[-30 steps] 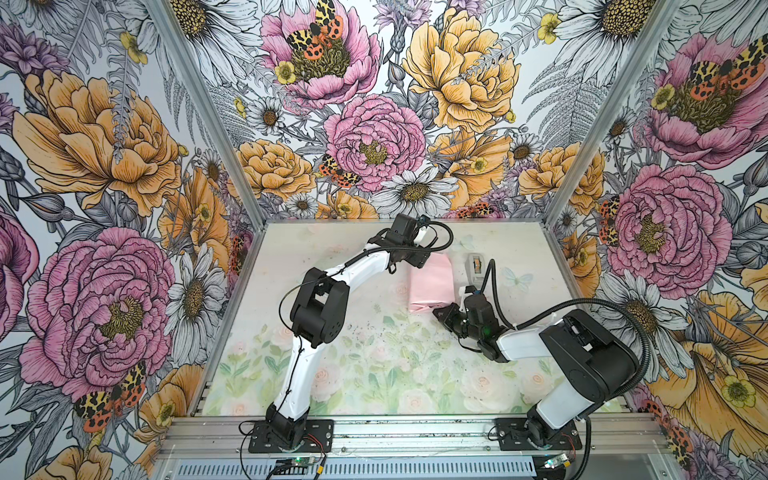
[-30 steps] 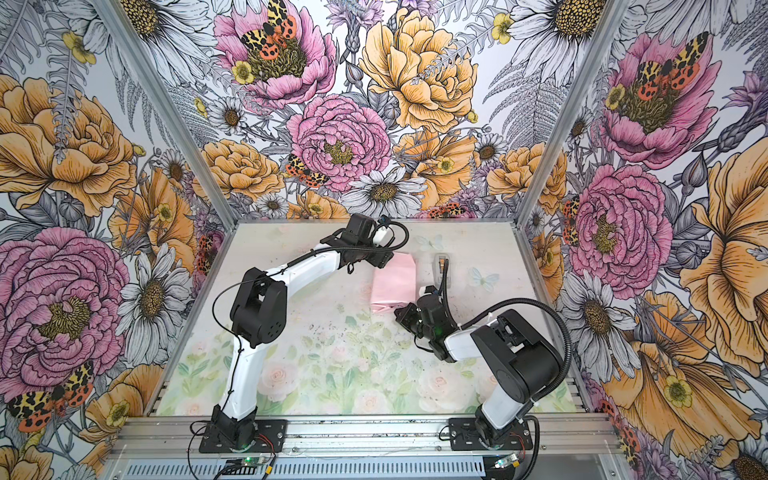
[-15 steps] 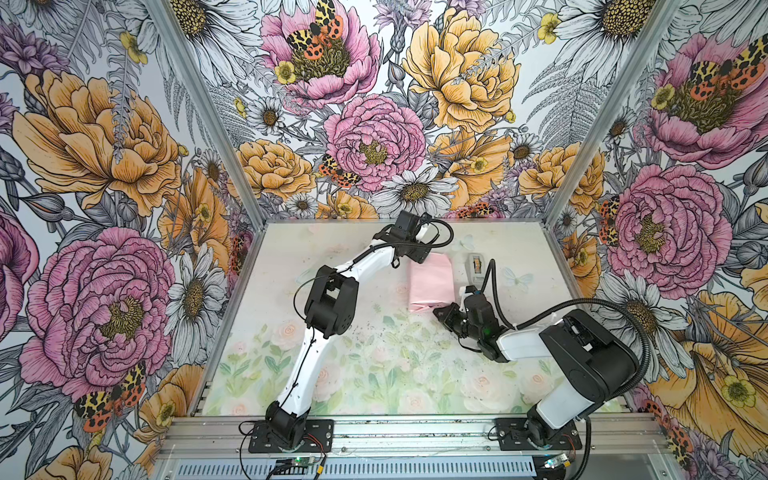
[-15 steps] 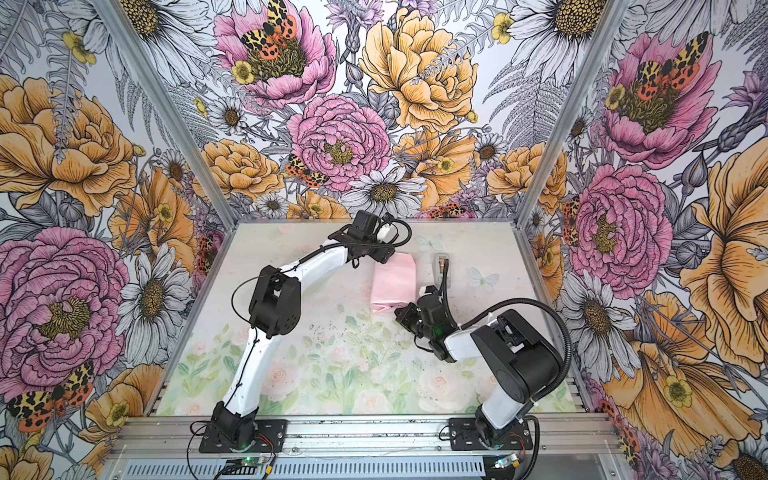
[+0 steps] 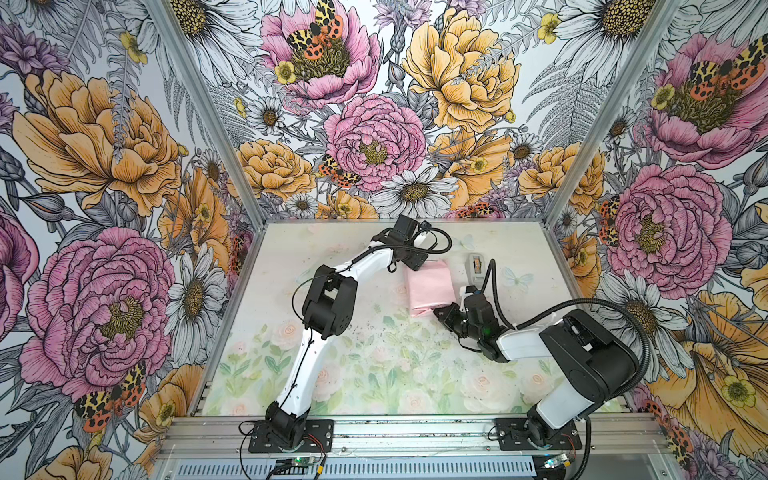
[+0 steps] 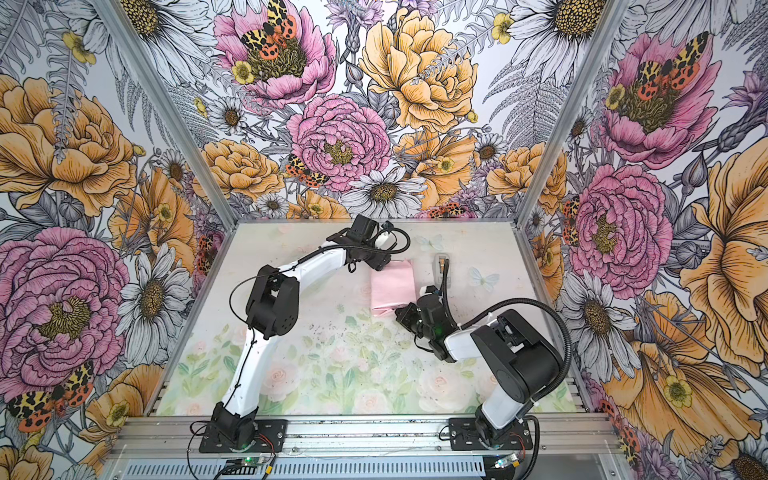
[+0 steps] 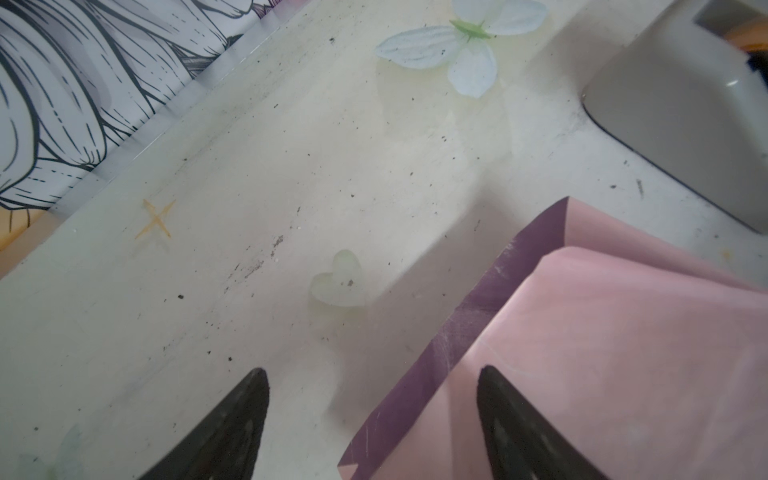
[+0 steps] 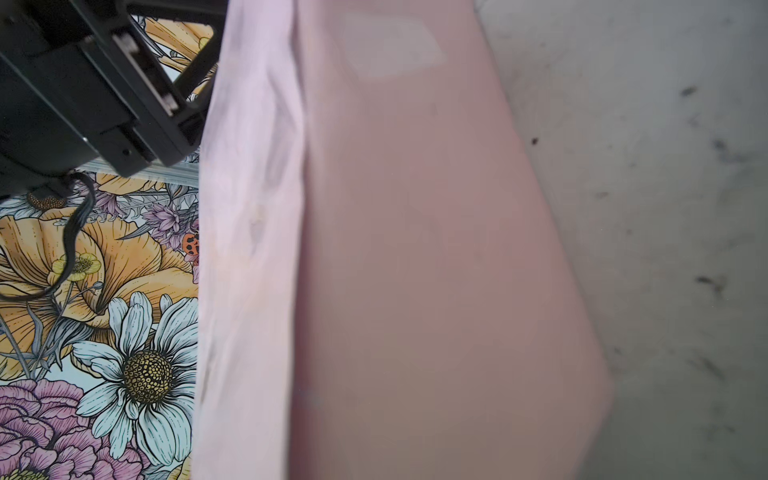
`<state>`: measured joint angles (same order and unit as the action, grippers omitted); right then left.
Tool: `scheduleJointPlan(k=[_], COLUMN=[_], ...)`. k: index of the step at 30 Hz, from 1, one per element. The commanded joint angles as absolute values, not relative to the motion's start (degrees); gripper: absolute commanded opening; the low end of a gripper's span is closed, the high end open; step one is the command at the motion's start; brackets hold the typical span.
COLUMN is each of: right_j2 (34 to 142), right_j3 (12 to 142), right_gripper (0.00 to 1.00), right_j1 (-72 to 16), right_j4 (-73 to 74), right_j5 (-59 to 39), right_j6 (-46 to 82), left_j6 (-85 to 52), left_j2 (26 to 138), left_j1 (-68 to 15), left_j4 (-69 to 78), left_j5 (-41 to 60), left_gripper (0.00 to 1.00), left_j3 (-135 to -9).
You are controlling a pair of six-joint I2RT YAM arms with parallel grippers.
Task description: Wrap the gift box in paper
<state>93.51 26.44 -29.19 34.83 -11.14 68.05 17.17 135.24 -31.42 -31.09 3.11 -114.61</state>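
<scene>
The left end effector [image 7: 370, 399] has its jaws spread and empty, astride a loose edge of the paper [image 7: 623, 353]. One jaw hangs over the pale pink face, the other over the bare bench [image 7: 249, 208]. In both top views this end effector [image 5: 415, 265] sits at the far left corner of the folded paper. The right end effector [image 5: 442, 311] has its jaws pressed together at the paper's near right corner. Whether a fold lies between them cannot be told, as the right wrist view shows only paper at close range and no fingers.

The paper [image 5: 428, 286] is folded into a compact packet, pink face outward. It lies toward the far edge of the bench, somewhat right of the middle. A lilac-purple strip of its reverse shows along the open edge in the left wrist view. The gift box is fully hidden, presumably inside the folds. A grey tape dispenser [image 5: 476, 266] stands just beside the paper on its right, not touching it.

Handling, as judged: the sheet is thin, light and smooth. It keeps a crease and would slip or tear under a hard pull. The box beneath should be stiff and give firm backing. The best hold is probably a pinch on the free flap edge or corner, while the other end effector presses the taut top face down.
</scene>
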Motion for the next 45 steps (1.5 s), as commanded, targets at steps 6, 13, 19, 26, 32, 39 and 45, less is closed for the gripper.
scheduleJointPlan(k=[6, 13, 19, 26, 32, 39, 45], right_j2=[91.99, 89.97, 90.28, 90.42, 89.90, 91.11, 92.41], right_j3=[25.78, 25.23, 24.66, 23.63, 22.55, 22.11, 21.79], right_gripper=[0.04, 0.04, 0.04, 0.04, 0.04, 0.04, 0.04], right_j1=[-29.61, -31.19, -32.88, -35.78, -38.84, -39.20, -39.46], right_j4=[37.86, 36.96, 37.47, 38.87, 39.04, 40.12, 42.11], right_j5=[-9.51, -9.18, -8.66, -7.41, -5.27, -5.10, -5.52], right_j6=[66.97, 66.66, 67.13, 68.68, 69.61, 69.87, 70.41], left_j6=[18.54, 18.25, 17.72, 15.98, 14.58, 13.38, 13.21], left_j2=[128.12, 123.70, 120.63, 115.66, 110.73, 101.16, 91.81], left_j1=[-31.59, -32.45, -32.85, -33.03, -33.06, -33.13, -33.89], left_j4=[-33.26, -30.13, -29.40, -27.60, -25.08, -19.84, -13.44], left_j5=[1.61, 0.15, -1.69, -3.74, -5.74, -8.16, -10.92], left_gripper=[0.81, 0.82, 0.83, 0.83, 0.85, 0.93, 0.97], left_j3=[-104.33, -97.72, -93.11, -85.18, -78.46, -73.59, -67.12])
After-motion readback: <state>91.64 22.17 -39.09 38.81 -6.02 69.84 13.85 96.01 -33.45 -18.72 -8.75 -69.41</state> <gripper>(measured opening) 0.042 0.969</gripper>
